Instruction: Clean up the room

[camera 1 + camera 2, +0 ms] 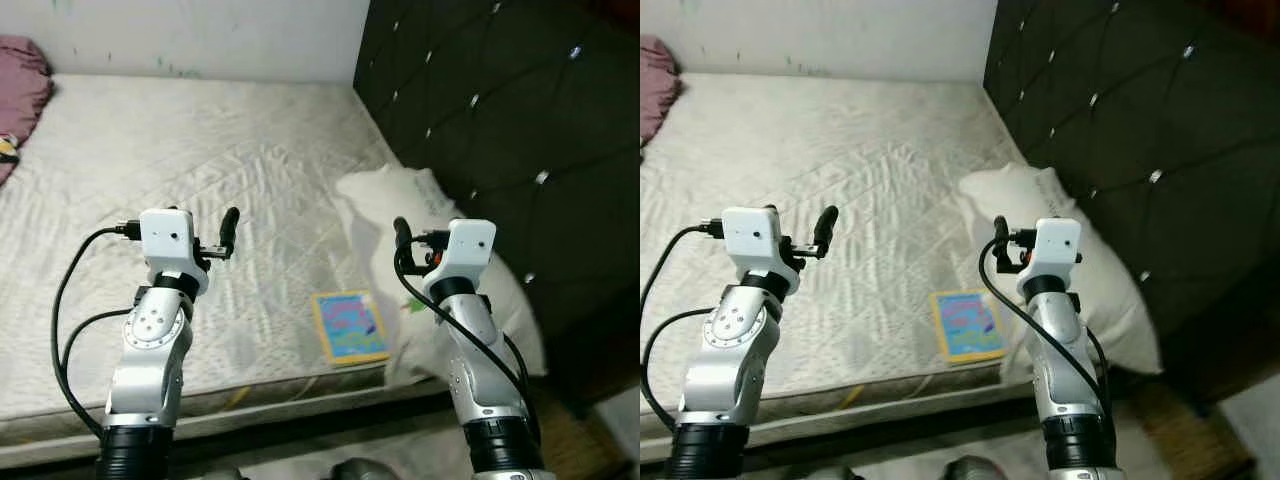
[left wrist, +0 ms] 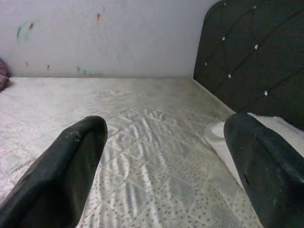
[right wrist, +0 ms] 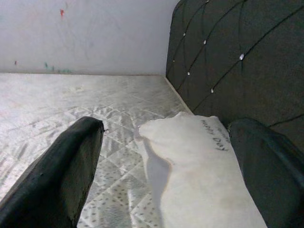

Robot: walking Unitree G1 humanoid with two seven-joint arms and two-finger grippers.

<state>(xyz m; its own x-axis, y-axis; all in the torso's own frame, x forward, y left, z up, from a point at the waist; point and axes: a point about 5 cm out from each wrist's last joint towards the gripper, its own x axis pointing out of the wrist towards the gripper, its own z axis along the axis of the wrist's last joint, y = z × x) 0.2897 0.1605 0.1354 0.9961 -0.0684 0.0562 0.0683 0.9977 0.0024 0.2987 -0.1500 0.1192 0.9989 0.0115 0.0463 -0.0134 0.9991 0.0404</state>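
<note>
Right gripper, fingers spread, hovers above the pillow; left gripper likewise above the bare mattress. Lower onto the colourful book squarely, gripping its edge.

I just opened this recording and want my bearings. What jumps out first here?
A bare quilted mattress fills the scene, with a black tufted headboard on the robot's right. A white pillow lies against the headboard, and a colourful book sits near the mattress's front edge. The left gripper and right gripper hover open above.
</note>
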